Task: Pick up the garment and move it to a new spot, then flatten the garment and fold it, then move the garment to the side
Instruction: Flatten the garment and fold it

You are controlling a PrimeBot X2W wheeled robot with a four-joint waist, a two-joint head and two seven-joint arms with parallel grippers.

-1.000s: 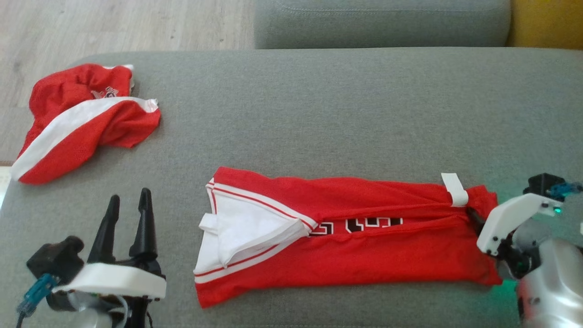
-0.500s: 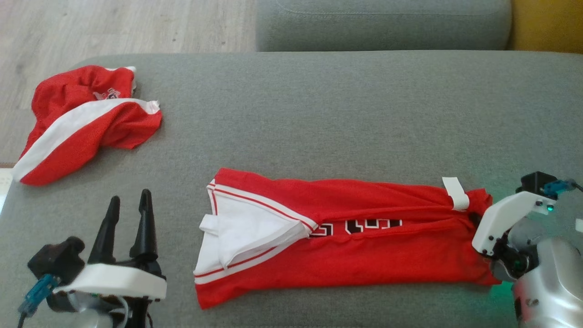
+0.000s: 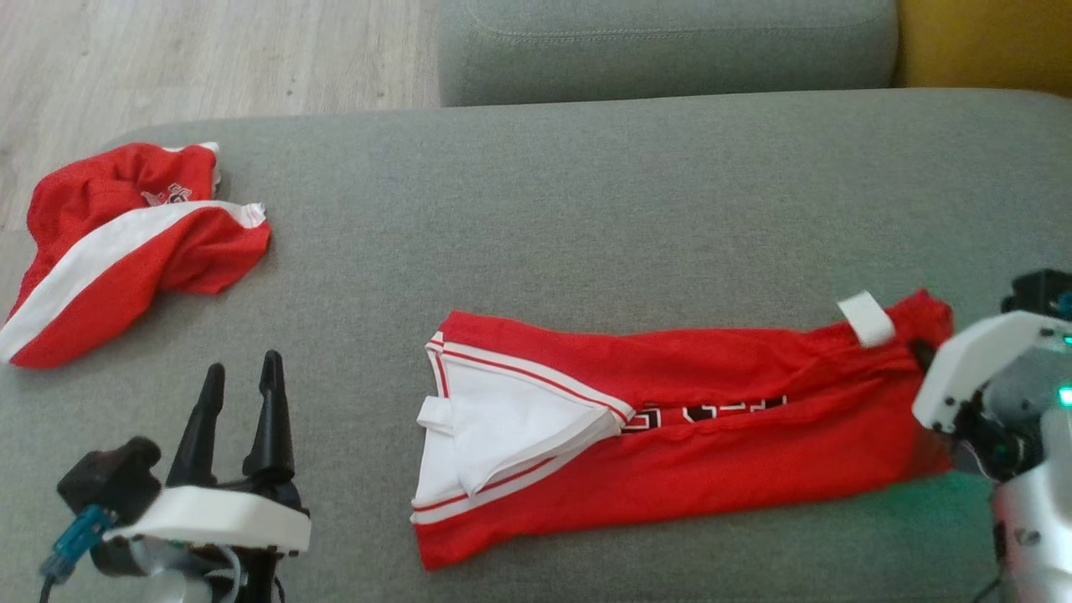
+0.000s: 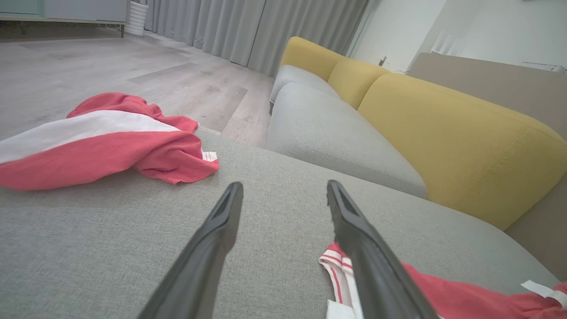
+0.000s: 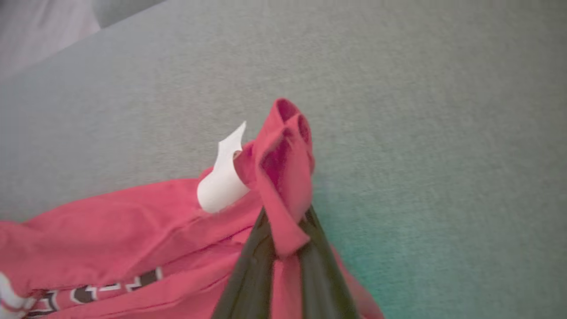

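On the grey seat, near and right of middle, the red jersey lies folded lengthwise into a long strip. Its white-trimmed end points left.

The right fingers are clamped shut on a bunched bit of the strip's right end, just by a little white tag. That end looks lifted slightly off the seat. The left fingers sit at the near left, spread wide and holding nothing, well apart from the jersey.

My read is that flattening and the first fold are done and this is the grab for the next bit. That's probably either carrying the right end over to the left to halve the strip, or dragging the whole thing aside, and I can't tell which. Either way the pinch is small and off to one corner, so a slow, low pull would keep the layers from sliding apart.

As for writing, there are black-and-white block characters mostly tucked into the fold, so I can't read them. The tag looks blank. The other crumpled red garment at the far left has a small white print, too tiny to make out.
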